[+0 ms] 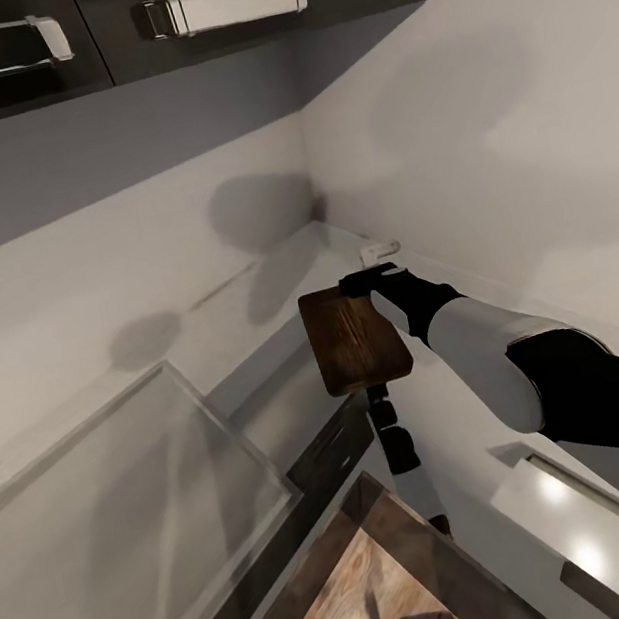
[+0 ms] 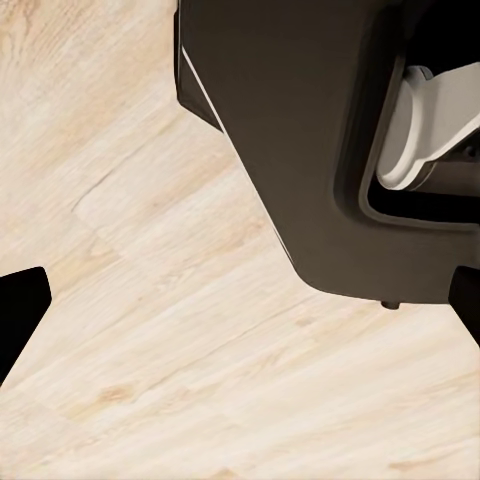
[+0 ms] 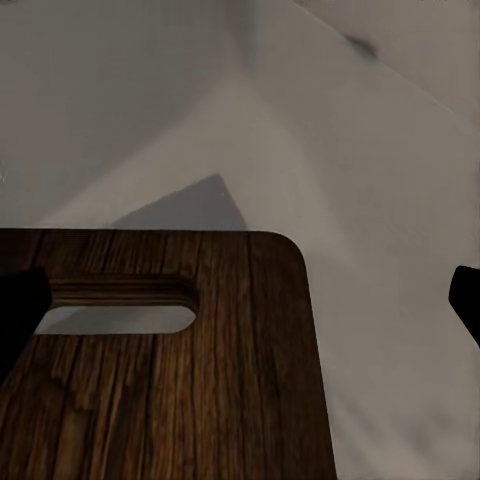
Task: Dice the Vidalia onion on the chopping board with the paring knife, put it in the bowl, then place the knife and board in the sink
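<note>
The chopping board [image 1: 355,338] is on the countertop in front of the wall corner, lying flat, with the right gripper open at its far end. In the right wrist view the chopping board [image 3: 165,360] shows its slot hole, with one dark fingertip [image 3: 18,310] beside the slot and the other well apart from the board's edge. Behind the board is the pale wall [image 1: 479,117], and above it the dark cabinets [image 1: 225,4]. The left wrist view looks onto a light wooden floor [image 2: 150,330]; whether the left gripper is wide or narrow, I cannot tell.

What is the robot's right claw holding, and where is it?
The right claw holds nothing; it is open at the chopping board's far short end, near the slot hole.
</note>
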`<state>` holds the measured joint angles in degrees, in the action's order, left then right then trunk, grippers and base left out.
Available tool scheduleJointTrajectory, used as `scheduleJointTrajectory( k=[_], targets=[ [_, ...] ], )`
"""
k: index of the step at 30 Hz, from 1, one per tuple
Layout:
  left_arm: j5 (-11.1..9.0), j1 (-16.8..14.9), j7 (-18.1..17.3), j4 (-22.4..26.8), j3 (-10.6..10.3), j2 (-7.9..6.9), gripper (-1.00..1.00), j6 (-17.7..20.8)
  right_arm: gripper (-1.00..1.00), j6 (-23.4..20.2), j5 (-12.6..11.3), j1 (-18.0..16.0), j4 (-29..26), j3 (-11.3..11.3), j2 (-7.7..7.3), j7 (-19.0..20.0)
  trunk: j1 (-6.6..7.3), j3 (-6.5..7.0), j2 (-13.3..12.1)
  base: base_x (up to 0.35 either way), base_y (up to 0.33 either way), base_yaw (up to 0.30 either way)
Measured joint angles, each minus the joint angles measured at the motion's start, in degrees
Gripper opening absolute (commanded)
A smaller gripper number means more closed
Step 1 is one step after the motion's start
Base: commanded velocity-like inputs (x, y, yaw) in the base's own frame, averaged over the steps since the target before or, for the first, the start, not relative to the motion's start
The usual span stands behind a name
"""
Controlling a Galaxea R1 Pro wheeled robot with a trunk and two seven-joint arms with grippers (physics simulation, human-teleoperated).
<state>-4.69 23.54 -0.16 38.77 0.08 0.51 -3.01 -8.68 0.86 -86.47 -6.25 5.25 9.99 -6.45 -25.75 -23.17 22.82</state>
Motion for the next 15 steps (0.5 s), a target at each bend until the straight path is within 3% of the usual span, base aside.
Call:
scheduleJointTrajectory(
  k=[15],
  targets=[
    [0.0,-0.02,0.0,0.0,0.0,0.0,1.0,0.0,1.0,0.03,0.01,-0.03,-0.01,0.0,0.0,0.0,0.0,-0.74,0.0,0.001,0.0,0.0]
  ],
)
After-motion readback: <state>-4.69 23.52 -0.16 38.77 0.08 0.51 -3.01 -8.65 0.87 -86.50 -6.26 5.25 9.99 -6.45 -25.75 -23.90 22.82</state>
